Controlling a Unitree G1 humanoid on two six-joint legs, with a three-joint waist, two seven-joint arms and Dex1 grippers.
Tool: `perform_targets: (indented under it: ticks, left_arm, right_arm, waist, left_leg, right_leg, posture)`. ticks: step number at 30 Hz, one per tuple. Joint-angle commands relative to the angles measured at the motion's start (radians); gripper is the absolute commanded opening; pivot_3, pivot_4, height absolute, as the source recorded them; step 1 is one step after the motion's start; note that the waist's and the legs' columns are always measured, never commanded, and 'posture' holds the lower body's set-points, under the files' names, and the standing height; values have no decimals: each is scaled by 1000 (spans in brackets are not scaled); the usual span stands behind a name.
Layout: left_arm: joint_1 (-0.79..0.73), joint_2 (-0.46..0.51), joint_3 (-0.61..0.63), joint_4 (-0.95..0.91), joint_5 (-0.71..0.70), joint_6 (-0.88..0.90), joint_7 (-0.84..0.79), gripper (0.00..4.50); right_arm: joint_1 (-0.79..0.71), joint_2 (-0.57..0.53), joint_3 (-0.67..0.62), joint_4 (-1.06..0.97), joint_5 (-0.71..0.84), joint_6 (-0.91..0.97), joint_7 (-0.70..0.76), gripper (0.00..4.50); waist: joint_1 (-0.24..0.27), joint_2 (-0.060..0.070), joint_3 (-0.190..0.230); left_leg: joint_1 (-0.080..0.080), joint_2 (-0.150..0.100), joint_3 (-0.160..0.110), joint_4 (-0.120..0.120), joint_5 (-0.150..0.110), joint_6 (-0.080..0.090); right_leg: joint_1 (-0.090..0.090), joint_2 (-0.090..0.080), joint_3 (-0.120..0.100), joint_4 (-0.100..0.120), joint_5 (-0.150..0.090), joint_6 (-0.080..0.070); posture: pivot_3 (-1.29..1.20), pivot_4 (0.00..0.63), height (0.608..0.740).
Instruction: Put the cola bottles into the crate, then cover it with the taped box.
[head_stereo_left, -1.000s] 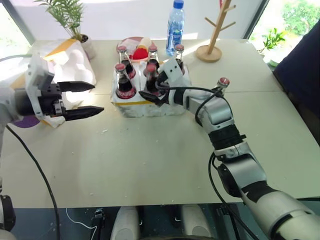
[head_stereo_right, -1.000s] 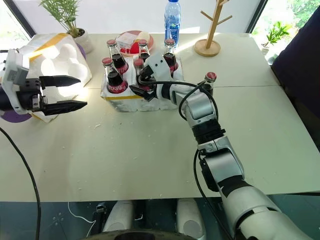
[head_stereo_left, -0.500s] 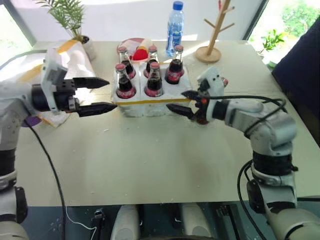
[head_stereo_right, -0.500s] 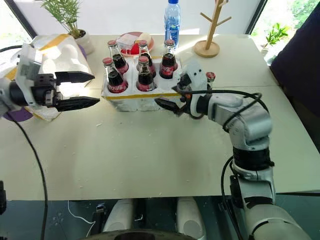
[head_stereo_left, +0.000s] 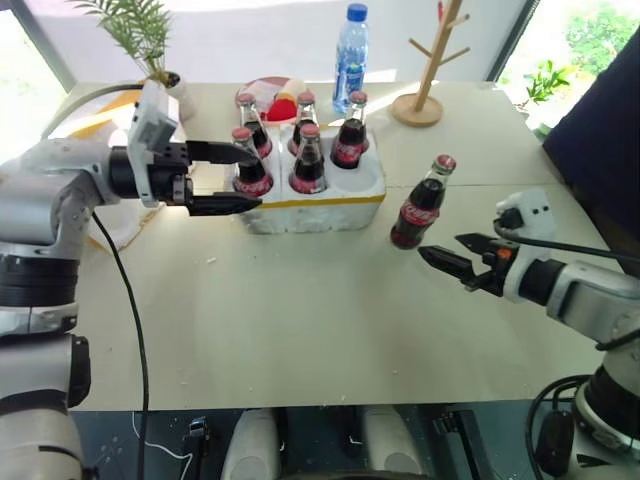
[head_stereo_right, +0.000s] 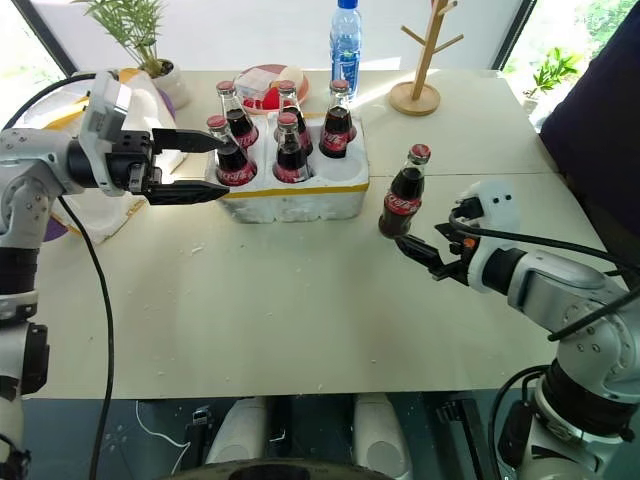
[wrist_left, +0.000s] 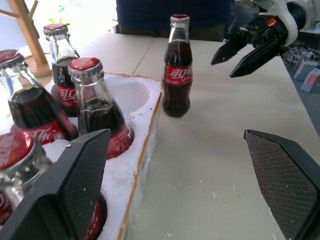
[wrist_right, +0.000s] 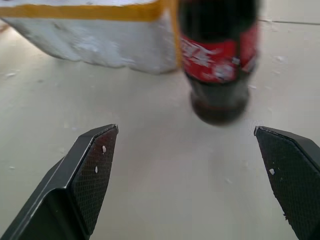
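Five bottles now stand in the crate; the right gripper, jaws spread, has withdrawn toward the sixth bottle, while the left gripper hangs spread and empty.

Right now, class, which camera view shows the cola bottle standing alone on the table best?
The left wrist view: the lone cola bottle shows whole, cap to base, upright beside the crate. The eye views show it whole too, but smaller. The right wrist view shows just its label and base, with the cap cut off.
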Motion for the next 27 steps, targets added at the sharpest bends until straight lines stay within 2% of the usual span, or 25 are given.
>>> perform_targets:
  ticks: [1,10,14,20,22,25,27]
  left_arm:
    - [-36,0,3,5,13,-17,-15,4500]
    - [-47,-20,4,-31,2,12,-6,4500]
    - [-42,-14,5,-47,6,16,-2,4500]
    - [-37,-1,20,-57,2,34,6,4500]
    - [-28,6,25,-61,4,33,13,4500]
    - [-11,22,43,-82,-8,46,26,4500]
    - [6,36,61,-98,-18,59,36,4500]
  right_arm:
    - [6,1,12,10,-44,-117,-37,4463]
    - [33,29,229,165,-187,-493,-66,4463]
    - [-34,75,315,341,-250,-659,-66,4463]
    - [-113,112,369,536,-289,-798,-43,4463]
    - [-132,109,375,580,-303,-833,-37,3963]
    - [-150,66,349,557,-293,-853,-9,2823]
    - [-182,26,311,527,-272,-851,10,2858]
  waist:
    - [2,0,0]
    - [6,0,0]
    - [4,0,0]
    - [6,0,0]
    - [7,0,0]
    - [8,0,0]
    - [9,1,0]
  left_leg:
    - [0,0,0,0,0,0]
    - [0,0,-4,0,0,0]
    - [0,0,-3,1,0,0]
    - [0,0,-4,1,0,0]
    - [-1,0,-4,1,0,0]
    - [-1,0,-4,1,0,0]
    - [-2,0,-4,1,0,0]
  right_leg:
    - [0,1,0,0,0,0]
    - [0,1,0,0,0,0]
    - [1,1,1,0,0,0]
    - [0,1,0,0,0,0]
    - [0,1,0,0,0,0]
    - [1,1,0,-1,0,0]
    - [0,1,0,-1,0,0]
  posture:
    - [0,150,740]
    - [0,150,740]
    - [0,150,740]
    - [0,150,740]
    - [0,150,740]
    - [0,150,740]
    - [0,150,740]
